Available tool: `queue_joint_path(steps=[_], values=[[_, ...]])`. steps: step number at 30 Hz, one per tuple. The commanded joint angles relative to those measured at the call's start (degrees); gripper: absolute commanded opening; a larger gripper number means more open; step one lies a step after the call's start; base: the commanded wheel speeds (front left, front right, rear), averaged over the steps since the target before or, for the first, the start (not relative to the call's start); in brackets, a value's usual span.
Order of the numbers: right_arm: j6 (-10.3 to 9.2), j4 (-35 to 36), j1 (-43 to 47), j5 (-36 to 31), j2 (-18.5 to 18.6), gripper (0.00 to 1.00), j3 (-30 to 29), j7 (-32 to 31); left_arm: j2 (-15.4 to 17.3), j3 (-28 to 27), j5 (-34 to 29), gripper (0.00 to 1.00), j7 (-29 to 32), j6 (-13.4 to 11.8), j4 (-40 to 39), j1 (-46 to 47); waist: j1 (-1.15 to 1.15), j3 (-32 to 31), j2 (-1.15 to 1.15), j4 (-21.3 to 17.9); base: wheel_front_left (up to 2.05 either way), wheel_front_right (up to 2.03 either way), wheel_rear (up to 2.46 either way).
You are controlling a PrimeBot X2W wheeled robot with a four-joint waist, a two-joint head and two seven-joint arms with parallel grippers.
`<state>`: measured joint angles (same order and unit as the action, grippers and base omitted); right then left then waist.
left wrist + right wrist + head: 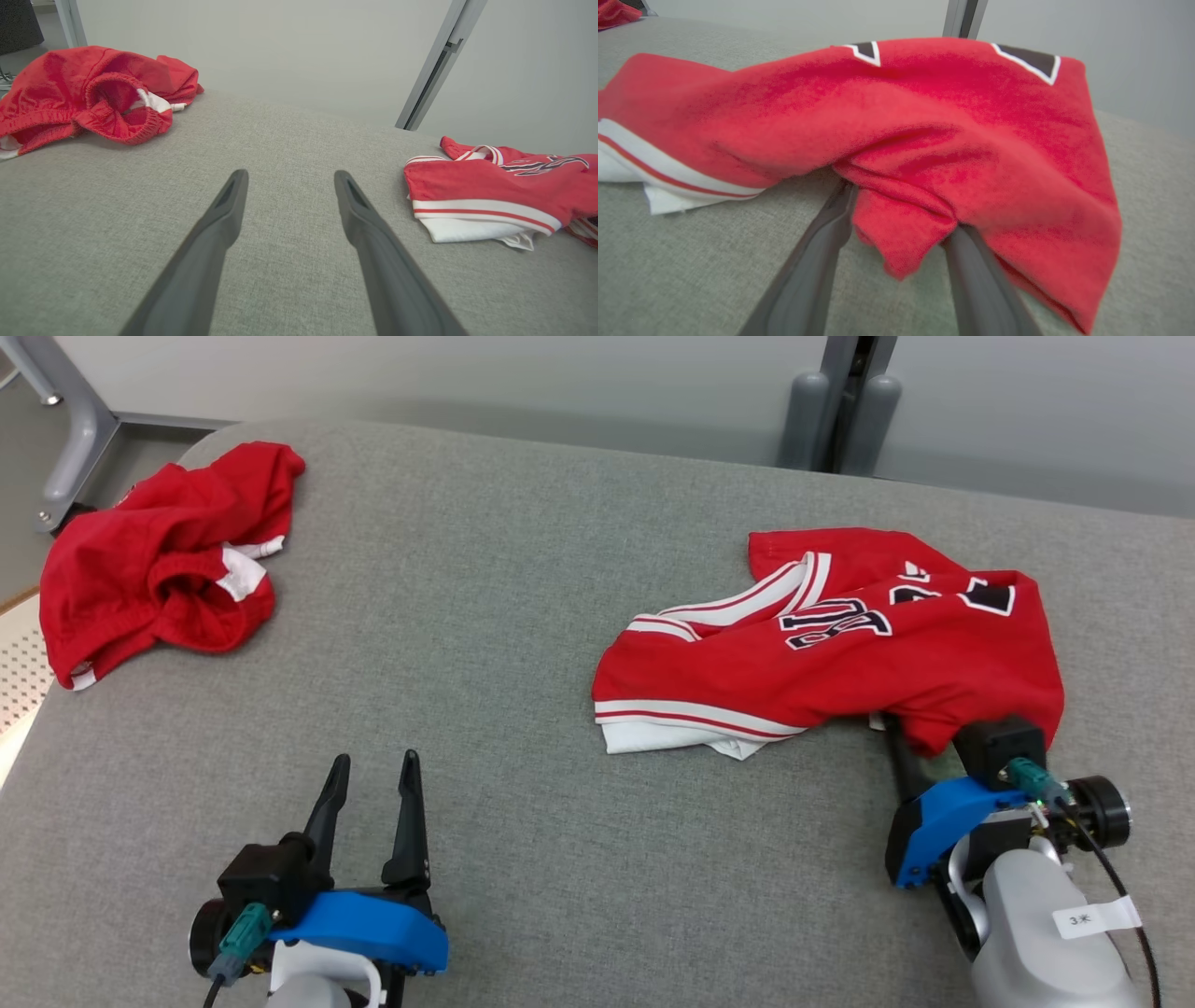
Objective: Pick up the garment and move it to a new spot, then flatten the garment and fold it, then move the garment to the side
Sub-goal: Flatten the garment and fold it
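The right claw (903,207) is pushed into the near edge of the red jersey (840,653). Its two dark fingers (817,261) stand apart, and a hanging fold of red cloth drops down between them. The fingertips are hidden under the cloth, so no pinch can be seen, and the jaws look open around the fold rather than clamped on it.

The jersey lies crumpled on the grey fabric-covered desk (523,579), bunched up and over this claw. From the claw it spreads ahead and towards the left claw's side. Its white and red striped hem lies flat on the desk on that side, and dark lettering with white edging shows on the top folds beyond the claw.

The left claw (375,758) rests low over bare desk with its jaws wide apart and nothing between them. In the left wrist view the jersey's striped hem (481,207) lies ahead of this claw (290,175) and off to its right, apart from it. A second heap, the red shorts (159,560), sits well ahead of the left claw and to its left, near the far corner of the desk. It is rumpled, with a gathered waistband and a bit of white trim showing.
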<state>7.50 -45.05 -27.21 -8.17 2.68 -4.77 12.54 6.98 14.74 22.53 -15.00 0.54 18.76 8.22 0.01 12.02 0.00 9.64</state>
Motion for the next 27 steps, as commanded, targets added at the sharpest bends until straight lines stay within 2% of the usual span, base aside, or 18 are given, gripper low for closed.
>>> queue_joint_path(steps=[1, 5, 9, 12, 13, 14, 16, 21, 24, 27], values=[[-0.01, 0.47, -1.05, -0.81, 0.35, 0.0, -1.31, 1.14, -0.21, -0.74, -0.31, 1.0, -0.27, 0.24, -0.09, -0.7, -0.01, 0.38, 0.0, 0.45, 0.0, 0.0, 0.0], [-0.01, 4.37, 0.21, -2.23, 0.33, 0.0, -1.43, 2.13, -0.41, -1.76, -0.52, 1.0, -0.27, 0.44, 0.47, -1.92, -0.01, -1.19, 0.0, -1.71, 0.0, 0.0, 0.0], [-0.01, 11.79, 2.91, -3.47, 0.29, 0.0, 0.83, 0.78, -0.66, -2.15, -1.1, 1.0, -0.27, 0.86, 0.49, -3.08, -0.01, -2.98, 0.0, -5.07, 0.0, 0.0, 0.0], [-0.01, 19.35, 5.88, -4.63, 0.31, 0.0, 2.98, -3.61, -0.94, -2.11, -1.45, 1.0, -0.27, 1.3, 0.59, -3.22, -0.01, -4.0, 0.0, -7.5, 0.0, 0.0, 0.0], [-0.01, 19.35, 5.88, -4.63, 0.31, 0.0, 2.98, -3.61, -0.94, -2.11, -1.45, 1.0, -0.27, 1.3, 0.59, -3.22, -0.01, -4.0, 0.0, -7.5, 0.0, 0.0, 0.0], [-0.01, 24.83, 8.54, -4.54, 0.34, 0.0, 4.34, -7.38, -1.15, -1.96, -1.6, 1.0, -0.27, 1.48, 0.58, -3.47, -0.01, -4.45, 0.0, -8.87, 0.0, 0.0, 0.0], [-0.01, 30.46, 11.67, -4.32, 1.14, 0.0, 5.43, -11.19, -1.27, -1.87, -1.78, 1.0, -0.27, 1.65, 0.65, -3.67, -0.01, -4.75, 0.0, -9.88, 0.0, 0.0, 0.0], [-0.01, 42.12, 21.43, -0.33, 3.89, 0.0, 6.45, -19.59, -1.69, -2.04, -2.01, 1.0, -0.27, 1.81, 0.74, -3.85, -0.01, -4.95, 0.0, -11.23, 0.0, 0.0, 0.0], [-0.01, 44.82, 26.58, 1.16, 5.33, 0.0, 5.22, -22.32, -1.73, -2.21, -2.3, 1.0, -0.27, 1.94, 0.81, -3.66, -0.01, -4.65, 0.0, -11.44, 0.0, 0.0, 0.0], [-0.02, 43.02, 30.28, 2.2, 5.43, 0.0, 3.8, -23.16, -1.77, -2.23, -2.45, 1.0, -0.27, 2.22, 1.01, -3.34, -0.01, -4.38, 0.0, -11.4, 0.0, 0.0, 0.0]])
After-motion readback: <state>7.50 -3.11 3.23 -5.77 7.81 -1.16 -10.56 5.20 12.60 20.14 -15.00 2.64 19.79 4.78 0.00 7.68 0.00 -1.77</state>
